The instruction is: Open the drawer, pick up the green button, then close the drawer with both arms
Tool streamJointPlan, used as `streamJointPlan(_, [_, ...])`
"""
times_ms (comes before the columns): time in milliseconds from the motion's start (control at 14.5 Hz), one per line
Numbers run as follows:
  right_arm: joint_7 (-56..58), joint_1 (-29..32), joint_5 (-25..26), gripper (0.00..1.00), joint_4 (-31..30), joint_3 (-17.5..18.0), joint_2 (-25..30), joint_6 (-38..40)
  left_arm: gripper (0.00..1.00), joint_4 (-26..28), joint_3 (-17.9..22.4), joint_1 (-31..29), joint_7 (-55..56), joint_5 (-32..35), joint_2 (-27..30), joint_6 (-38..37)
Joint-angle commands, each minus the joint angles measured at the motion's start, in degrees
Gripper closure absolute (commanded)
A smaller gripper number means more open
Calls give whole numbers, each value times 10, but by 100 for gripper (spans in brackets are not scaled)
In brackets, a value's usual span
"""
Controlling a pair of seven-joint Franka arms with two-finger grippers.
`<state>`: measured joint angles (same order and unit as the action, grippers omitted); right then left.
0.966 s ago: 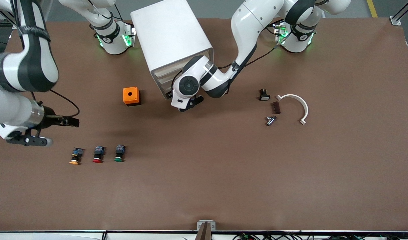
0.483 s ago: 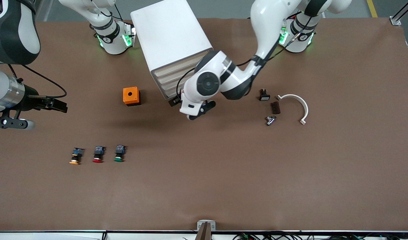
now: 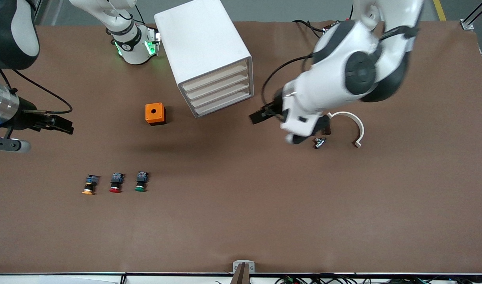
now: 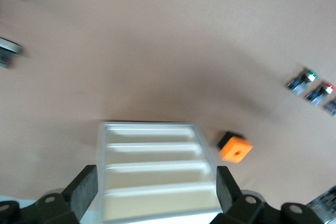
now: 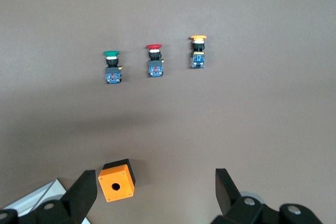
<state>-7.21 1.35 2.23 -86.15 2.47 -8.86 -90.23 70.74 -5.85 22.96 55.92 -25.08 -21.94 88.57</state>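
Lying on matte brown table (image 3: 241,221), round green-capped button (image 3: 140,182) — both end effectors, left (image 3: 260,115) and right (image 3: 63,125), spread, empty.

The left end effector (image 3: 260,116) is held in the air over the desk (image 3: 241,221), toward the left arm's end, and its fingers (image 4: 84,190) are spread wide with nothing between them. The left arm is bent sharply at the elbow. The right end effector (image 3: 61,125) is held over the desk at the right arm's end, its fingers (image 5: 81,195) also spread apart and empty.
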Motion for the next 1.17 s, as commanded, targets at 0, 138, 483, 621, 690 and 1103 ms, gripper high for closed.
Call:
streamJointPlan(0, [1, 9, 3, 0, 25, 6, -8, 18, 1, 25, -5, -67, -113, 16, 52, -75])
streamJointPlan(138, [-5, 15, -6, 0, 27, 5, -7, 56, 1, 27, -5, -114, -207, 45, 71, -128])
streamJointPlan(483, [4, 20, -22, 0, 23, 10, 17, 85, 1, 38, -5, -209, -396, 136, 91, -183])
streamJointPlan(621, [5, 19, -22, 0, 22, 10, 28, 86, 1, 66, -3, -237, -456, 156, 112, -182])
streamJointPlan(690, [5, 18, -23, 0, 21, 10, 31, 88, 1, 85, 1, -233, -467, 185, 124, -176])
streamJointPlan(1103, [5, -3, -23, 0, 19, 13, 36, 88, 1, 314, 38, -202, -470, 202, 279, 46])
